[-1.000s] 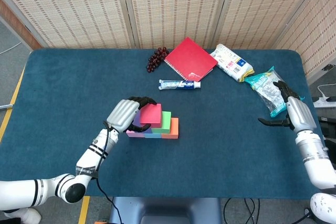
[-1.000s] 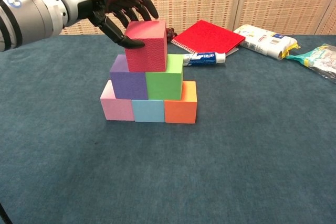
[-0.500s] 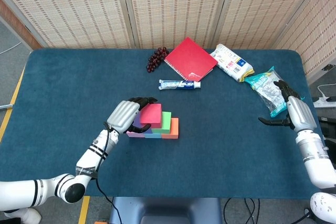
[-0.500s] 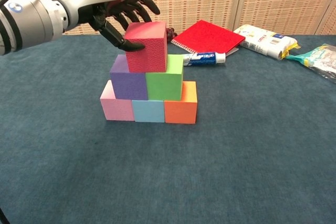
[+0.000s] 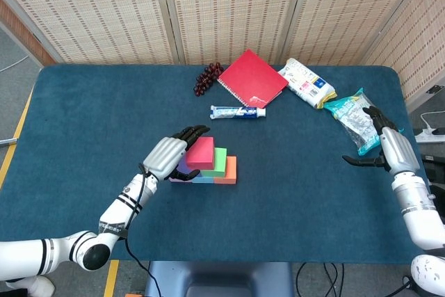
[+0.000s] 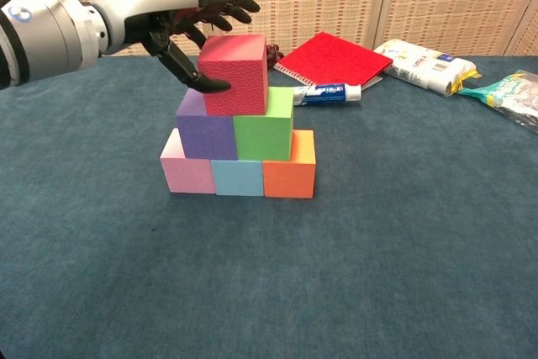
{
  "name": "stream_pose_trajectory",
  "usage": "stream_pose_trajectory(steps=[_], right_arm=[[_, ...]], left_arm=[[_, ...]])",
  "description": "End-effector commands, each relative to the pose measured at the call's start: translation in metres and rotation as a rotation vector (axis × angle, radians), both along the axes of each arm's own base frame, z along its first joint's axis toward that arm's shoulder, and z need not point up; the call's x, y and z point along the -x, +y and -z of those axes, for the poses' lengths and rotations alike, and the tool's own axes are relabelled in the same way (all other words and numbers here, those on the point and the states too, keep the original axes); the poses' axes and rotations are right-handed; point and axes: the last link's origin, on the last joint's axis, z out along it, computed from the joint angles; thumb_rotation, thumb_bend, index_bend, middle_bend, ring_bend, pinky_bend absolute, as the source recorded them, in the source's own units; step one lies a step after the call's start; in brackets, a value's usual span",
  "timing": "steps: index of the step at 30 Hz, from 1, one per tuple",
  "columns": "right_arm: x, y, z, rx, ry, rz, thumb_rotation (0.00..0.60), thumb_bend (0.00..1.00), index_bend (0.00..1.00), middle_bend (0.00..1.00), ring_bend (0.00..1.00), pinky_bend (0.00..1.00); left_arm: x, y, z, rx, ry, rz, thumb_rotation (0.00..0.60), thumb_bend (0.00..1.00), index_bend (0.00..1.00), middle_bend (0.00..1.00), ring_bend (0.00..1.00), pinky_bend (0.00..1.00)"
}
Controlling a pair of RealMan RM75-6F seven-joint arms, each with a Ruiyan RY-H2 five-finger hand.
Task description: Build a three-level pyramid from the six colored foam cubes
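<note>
The foam cubes stand as a pyramid at mid-table. Pink (image 6: 187,172), light blue (image 6: 237,178) and orange (image 6: 290,172) cubes form the bottom row. Purple (image 6: 206,134) and green (image 6: 263,132) cubes sit on them, and a red cube (image 6: 234,73) (image 5: 201,152) is on top. My left hand (image 6: 181,18) (image 5: 167,156) hovers at the red cube's upper left, fingers spread above it. Its thumb lies by the cube's front face, and whether it touches is unclear. My right hand (image 5: 389,147) hangs by the table's right edge, fingers apart and holding nothing.
Behind the pyramid lie a toothpaste tube (image 5: 238,112), a red notebook (image 5: 252,78) and a bunch of dark grapes (image 5: 207,78). A white packet (image 5: 306,82) and a green snack bag (image 5: 352,119) lie at the back right.
My left hand's fingers have spread and lifted off the red cube, and the thumb has moved down its front face. The cube stays on top. The right hand has not moved.
</note>
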Motion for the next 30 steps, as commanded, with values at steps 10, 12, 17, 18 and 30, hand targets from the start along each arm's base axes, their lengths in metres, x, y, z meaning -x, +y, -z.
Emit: stream_pose_trajectory(steps=[10, 12, 17, 18, 30], right_arm=[[0.0, 0.003, -0.003, 0.011, -0.009, -0.007, 0.6, 0.19, 0.0, 0.08, 0.0, 0.0], [0.001, 0.004, -0.003, 0.005, -0.009, -0.01, 0.6, 0.19, 0.0, 0.08, 0.0, 0.01], [-0.008, 0.004, 0.002, -0.067, -0.013, -0.047, 0.6, 0.19, 0.0, 0.08, 0.0, 0.02], [-0.012, 0.002, 0.003, -0.077, -0.006, -0.063, 0.6, 0.19, 0.0, 0.08, 0.0, 0.03], [-0.075, -0.044, 0.045, -0.215, 0.099, -0.213, 0.6, 0.06, 0.0, 0.07, 0.0, 0.03]], left_arm=[[0.009, 0.007, -0.039, -0.08, -0.03, -0.002, 0.6, 0.3, 0.0, 0.0, 0.0, 0.07], [0.019, 0.01, -0.048, -0.101, -0.018, -0.02, 0.6, 0.3, 0.0, 0.0, 0.0, 0.07], [0.057, 0.016, -0.062, -0.175, 0.048, -0.064, 0.6, 0.29, 0.0, 0.0, 0.0, 0.07], [0.063, 0.017, -0.062, -0.18, 0.059, -0.073, 0.6, 0.29, 0.0, 0.0, 0.0, 0.07], [0.106, 0.019, -0.026, -0.169, 0.134, -0.077, 0.6, 0.29, 0.0, 0.0, 0.0, 0.05]])
